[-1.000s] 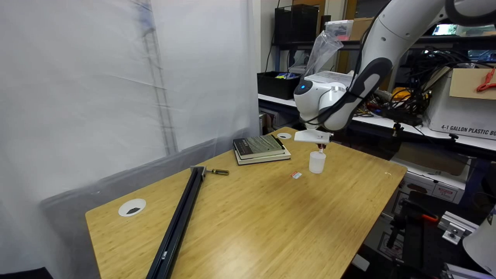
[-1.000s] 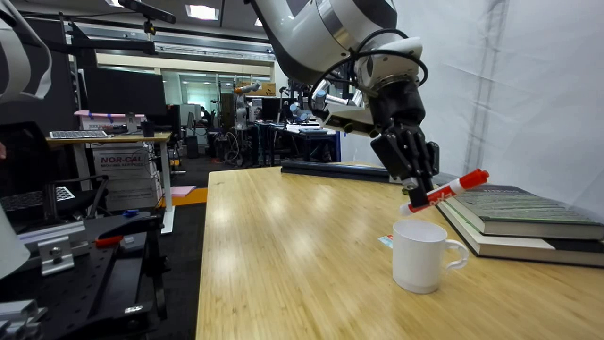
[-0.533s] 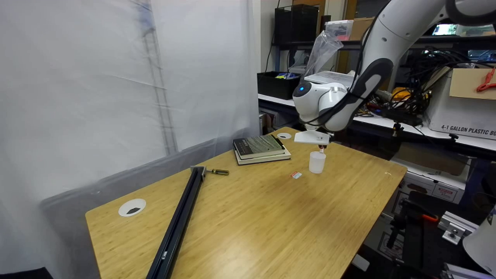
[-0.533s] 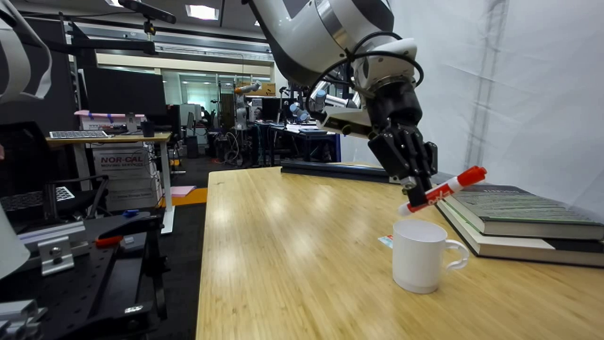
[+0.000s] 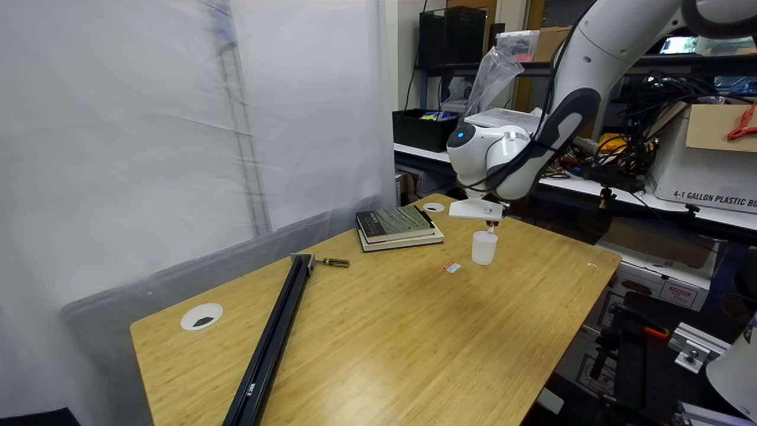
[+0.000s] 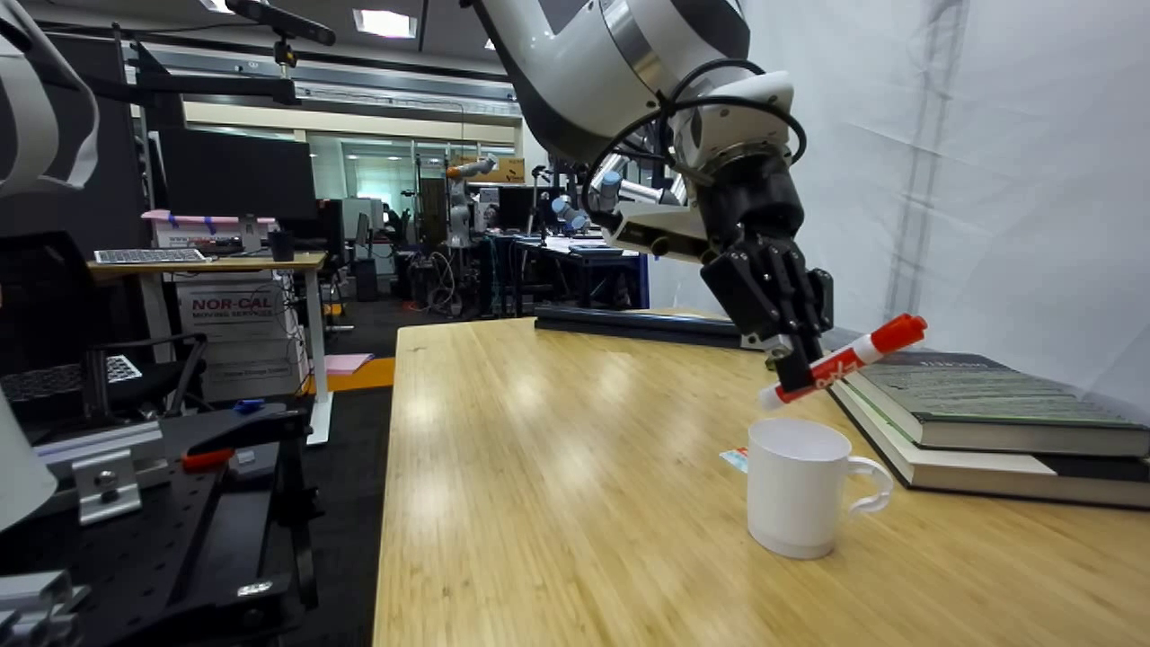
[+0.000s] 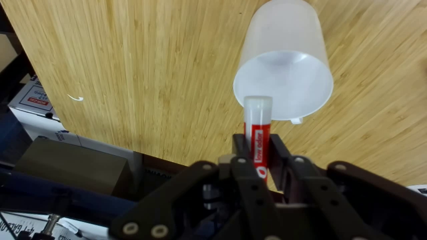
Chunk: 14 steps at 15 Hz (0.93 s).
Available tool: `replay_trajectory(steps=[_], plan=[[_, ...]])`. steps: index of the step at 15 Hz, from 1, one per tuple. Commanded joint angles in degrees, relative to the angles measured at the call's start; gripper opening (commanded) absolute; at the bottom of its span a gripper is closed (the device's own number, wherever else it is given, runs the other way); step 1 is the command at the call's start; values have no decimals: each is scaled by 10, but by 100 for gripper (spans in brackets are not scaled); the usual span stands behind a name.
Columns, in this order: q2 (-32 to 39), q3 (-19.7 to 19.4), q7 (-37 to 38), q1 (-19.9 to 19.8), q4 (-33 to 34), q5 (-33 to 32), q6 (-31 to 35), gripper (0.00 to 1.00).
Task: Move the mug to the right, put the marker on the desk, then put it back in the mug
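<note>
The white mug [image 6: 795, 499] stands upright on the light-wood desk [image 6: 539, 467], its handle toward the books; it also shows as a white cylinder [image 5: 484, 251]. My gripper [image 6: 795, 368] is shut on the red-and-white marker [image 6: 849, 364], just above the mug. The marker tilts: its white end points down over the mug's opening and its red cap rises toward the books. In the wrist view the marker [image 7: 258, 133] sits between both fingertips, and its white end overlaps the rim of the mug [image 7: 283, 33]. The far end of the marker is hidden there behind the gripper.
Two stacked books [image 6: 1006, 404] lie close beside the mug. A small red-and-white scrap [image 5: 452, 267] lies near it. A long black bar [image 5: 272, 337] and a screwdriver [image 5: 334, 262] are farther along the desk. White cable rings [image 5: 201, 316] are set near the edge.
Since one second ago my gripper has shifted very slightly with the marker, a little left in an exterior view. Over the last half second it has hardly moved. The mug has stayed put.
</note>
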Motion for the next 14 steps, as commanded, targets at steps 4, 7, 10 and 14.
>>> replay_trajectory(steps=[4,7,10,14], plan=[[-2,21,6,-20,2,-10,-6,19],[-2,21,6,-20,2,-10,-6,19],[-2,21,6,-20,2,-10,-6,19],[3,24,8,-18,8,-12,-19,5]])
